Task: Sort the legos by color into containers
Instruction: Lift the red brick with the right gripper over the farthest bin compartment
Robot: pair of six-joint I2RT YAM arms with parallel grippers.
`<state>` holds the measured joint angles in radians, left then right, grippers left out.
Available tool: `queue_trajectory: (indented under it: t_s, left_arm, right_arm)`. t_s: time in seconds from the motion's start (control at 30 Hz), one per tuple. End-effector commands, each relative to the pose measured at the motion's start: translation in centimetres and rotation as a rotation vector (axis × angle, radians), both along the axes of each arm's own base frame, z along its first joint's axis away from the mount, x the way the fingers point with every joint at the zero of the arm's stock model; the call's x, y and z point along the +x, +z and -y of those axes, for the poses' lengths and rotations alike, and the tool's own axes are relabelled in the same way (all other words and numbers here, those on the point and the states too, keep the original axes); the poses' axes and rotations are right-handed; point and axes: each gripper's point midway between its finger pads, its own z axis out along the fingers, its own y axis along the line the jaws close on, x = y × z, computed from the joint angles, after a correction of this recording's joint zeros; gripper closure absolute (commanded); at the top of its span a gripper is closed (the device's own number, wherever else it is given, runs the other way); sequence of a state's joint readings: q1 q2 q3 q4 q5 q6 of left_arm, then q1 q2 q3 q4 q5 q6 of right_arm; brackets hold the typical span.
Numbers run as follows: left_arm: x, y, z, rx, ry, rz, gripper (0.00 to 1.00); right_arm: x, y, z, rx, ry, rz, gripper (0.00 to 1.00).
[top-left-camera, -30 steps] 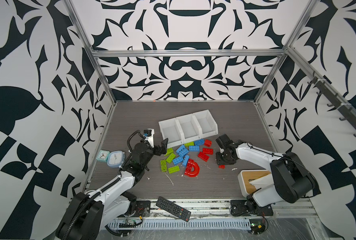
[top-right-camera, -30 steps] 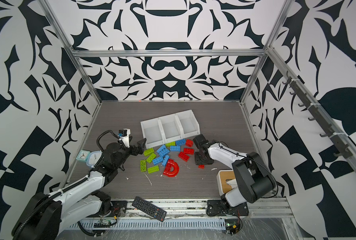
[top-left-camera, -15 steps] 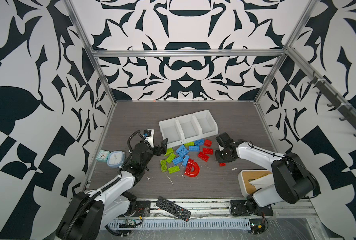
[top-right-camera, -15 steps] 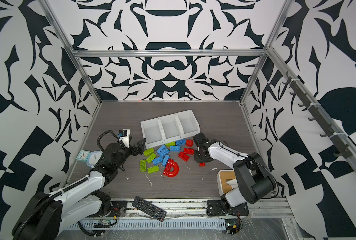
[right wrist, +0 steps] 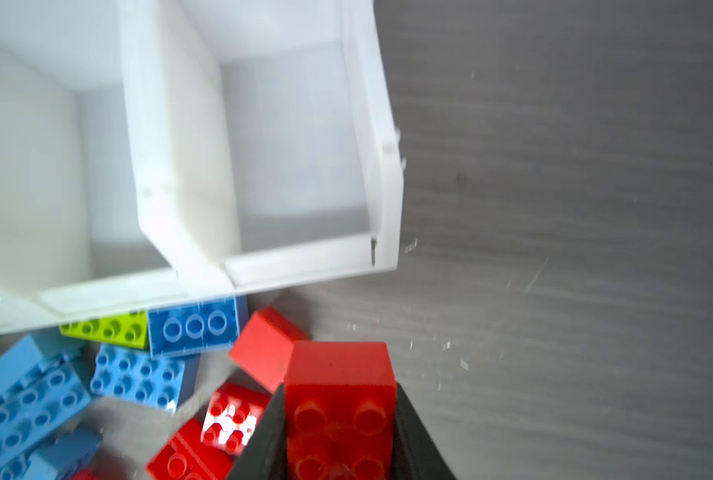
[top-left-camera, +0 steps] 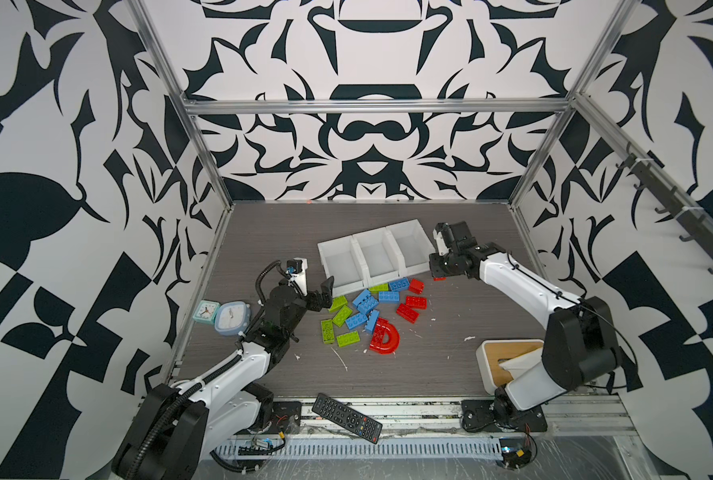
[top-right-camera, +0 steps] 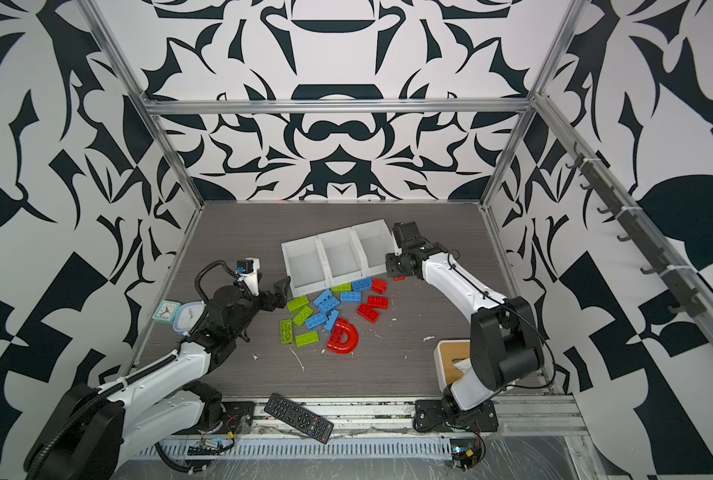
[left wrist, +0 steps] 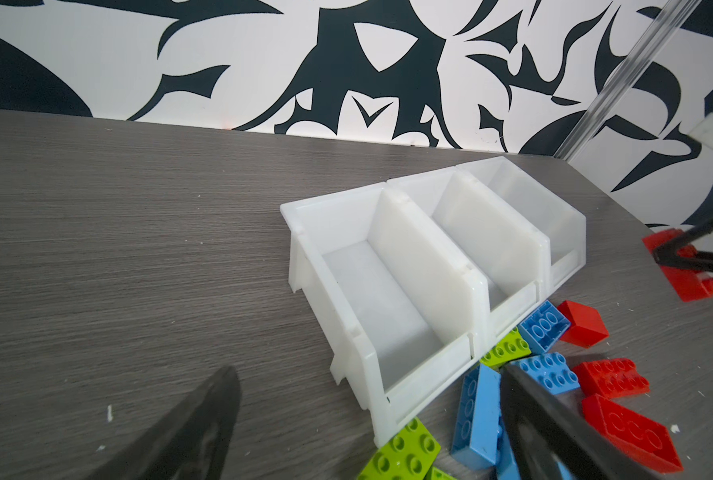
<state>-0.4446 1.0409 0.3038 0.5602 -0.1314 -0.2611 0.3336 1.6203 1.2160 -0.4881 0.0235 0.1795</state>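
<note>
Both arms are glossy white shells with chunky black joints. Left arm (top-left-camera: 230, 370) has a ribbed black hose (top-left-camera: 259, 282) looping by the wrist, right arm (top-left-camera: 513, 282) a thin black cable (top-left-camera: 533, 276). Left pincer (top-left-camera: 325, 293) is matte black.

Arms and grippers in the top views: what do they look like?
The left arm and right arm have white link shells and black joints. The left gripper and right gripper are black with tapered fingers. A black ribbed hose loops at the left wrist.
</note>
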Motion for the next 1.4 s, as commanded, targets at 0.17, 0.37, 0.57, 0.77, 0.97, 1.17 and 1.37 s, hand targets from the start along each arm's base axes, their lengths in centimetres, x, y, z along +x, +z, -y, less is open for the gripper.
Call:
queue_trajectory:
  t_s: [0.17,0.37,0.57,0.77,0.97,1.17,1.37]
  left_arm:
    - [0.2,0.2,0.2,-0.002,-0.003,0.003,0.00]
    - [0.0,0.5,0.1,-0.007,-0.005,0.007,0.00]
    - [-0.1,0.6,0.1,-0.007,-0.005,0.012,0.00]
    - [0.0,0.6,0.0,-0.004,0.000,0.012,0.00]
    - [-0.1,0.7,-0.1,-0.004,0.001,0.013,0.00]
    - [-0.1,0.9,-0.1,-0.007,0.002,0.017,0.00]
    - [-0.2,1.1,-0.1,0.004,-0.003,0.021,0.00]
  right_arm:
    - [6.2,1.1,-3.1,0.024,0.127,0.071,0.78]
    - [8.2,0.8,-4.5,0.058,0.146,0.081,0.80]
    - [9.1,0.6,-5.0,0.079,0.145,0.093,0.79]
    - [9.8,0.1,-5.3,0.063,0.165,0.071,0.68]
    - [9.7,1.2,-5.4,0.070,0.171,0.087,0.49]
    - [6.5,4.0,-5.4,0.105,0.180,0.104,0.45]
    - [-0.8,1.9,-3.8,0.135,0.090,0.015,0.44]
